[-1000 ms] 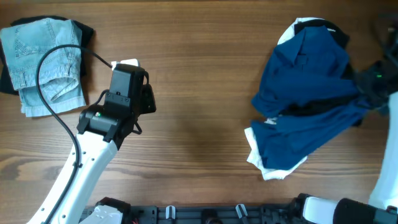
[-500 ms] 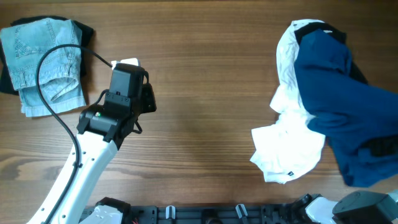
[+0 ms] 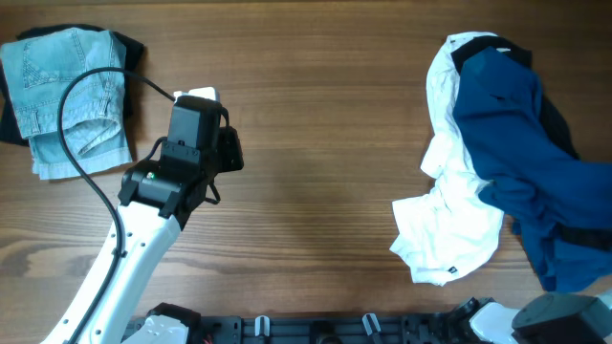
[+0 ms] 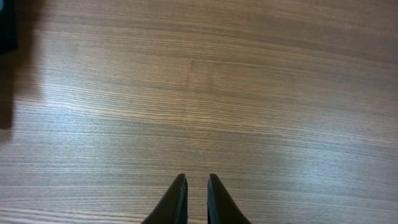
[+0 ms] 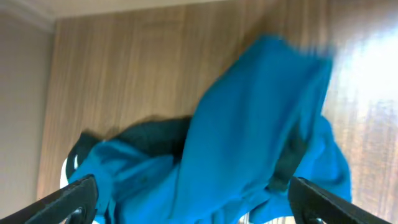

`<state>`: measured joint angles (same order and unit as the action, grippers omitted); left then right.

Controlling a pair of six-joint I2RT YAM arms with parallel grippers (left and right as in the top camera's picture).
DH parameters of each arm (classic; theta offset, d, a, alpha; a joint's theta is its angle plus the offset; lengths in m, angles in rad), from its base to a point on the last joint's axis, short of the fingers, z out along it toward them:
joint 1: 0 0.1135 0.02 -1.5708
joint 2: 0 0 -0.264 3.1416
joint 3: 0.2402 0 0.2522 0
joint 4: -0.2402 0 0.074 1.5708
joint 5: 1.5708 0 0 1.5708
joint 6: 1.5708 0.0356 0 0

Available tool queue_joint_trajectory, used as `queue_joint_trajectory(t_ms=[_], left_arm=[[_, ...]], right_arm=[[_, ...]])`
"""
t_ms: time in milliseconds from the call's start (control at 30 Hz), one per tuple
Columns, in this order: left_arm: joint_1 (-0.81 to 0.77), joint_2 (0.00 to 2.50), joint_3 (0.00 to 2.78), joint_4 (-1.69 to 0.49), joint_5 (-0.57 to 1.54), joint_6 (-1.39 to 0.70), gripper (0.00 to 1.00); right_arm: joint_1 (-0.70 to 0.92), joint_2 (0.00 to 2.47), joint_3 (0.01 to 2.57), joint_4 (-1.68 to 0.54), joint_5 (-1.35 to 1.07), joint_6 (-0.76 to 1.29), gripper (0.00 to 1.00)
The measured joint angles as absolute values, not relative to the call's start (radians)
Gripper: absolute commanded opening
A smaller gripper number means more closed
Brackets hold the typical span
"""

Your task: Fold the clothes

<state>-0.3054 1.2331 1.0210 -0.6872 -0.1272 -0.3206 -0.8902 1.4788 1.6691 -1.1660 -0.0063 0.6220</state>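
Right gripper spread wide, empty I think; blue shirt blurred mid-frame beyond it. Left gripper nearly closed over table.

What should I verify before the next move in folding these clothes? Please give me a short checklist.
1. The right end effector is open: ok, fingers wide apart over the dark blue shirt.
2. The dark blue shirt lies flat: not ok, crumpled, overlapping the white garment.
3. The shirt is free of the right end effector: cannot tell, the wrist view is blurred.
4. The left end effector is empty: ok, nearly closed over bare table.
5. The denim piece is out of the way: ok, folded at the table's left end.
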Motion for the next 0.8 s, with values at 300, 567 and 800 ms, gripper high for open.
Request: queue_joint_trajectory(t_ms=[300,567,800], left_arm=[[-0.305,1.265,1.021,-0.685,-0.089,-0.323,0.11],[-0.305,1.277,1.021,-0.689,-0.068,-0.336,0.08],[-0.305,1.277,1.021,-0.7,-0.061,-0.336,0.06]], right_arm=[[-0.393,1.57,1.671,-1.165,-0.159,0.532,0.81],[-0.03,1.889,1.67,-1.206,-0.244,0.412,0.22],[-0.024,2.011,1.67,-1.196,-0.336,0.365,0.04]])
